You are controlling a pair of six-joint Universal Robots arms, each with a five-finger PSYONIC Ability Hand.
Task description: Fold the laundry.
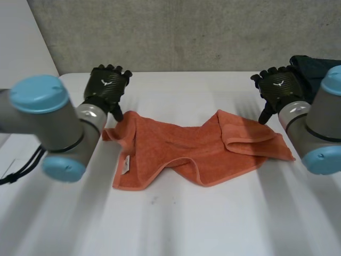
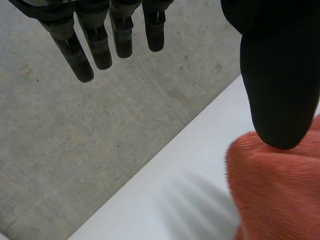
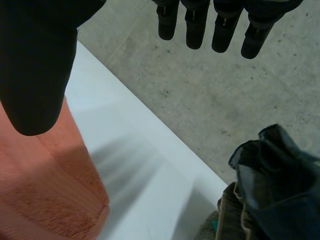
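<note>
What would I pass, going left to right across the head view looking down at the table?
Left arm → left hand → orange towel → right hand → right arm.

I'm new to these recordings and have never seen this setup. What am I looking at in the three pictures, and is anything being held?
This is a robot with two arms, each ending in a black mechanical hand. The head view looks down from a camera between and behind the arms. The left hand is at the far left corner of an orange towel, and the right hand is at its far right edge. The towel lies rumpled, one end flipped over, on a white table. A dark pile of clothes sits at the table's far right corner. The other two pictures come from a camera on each wrist, looking along the palm. They show both hands open, fingers straight, thumb above the towel's edge. Nothing is held.
</note>
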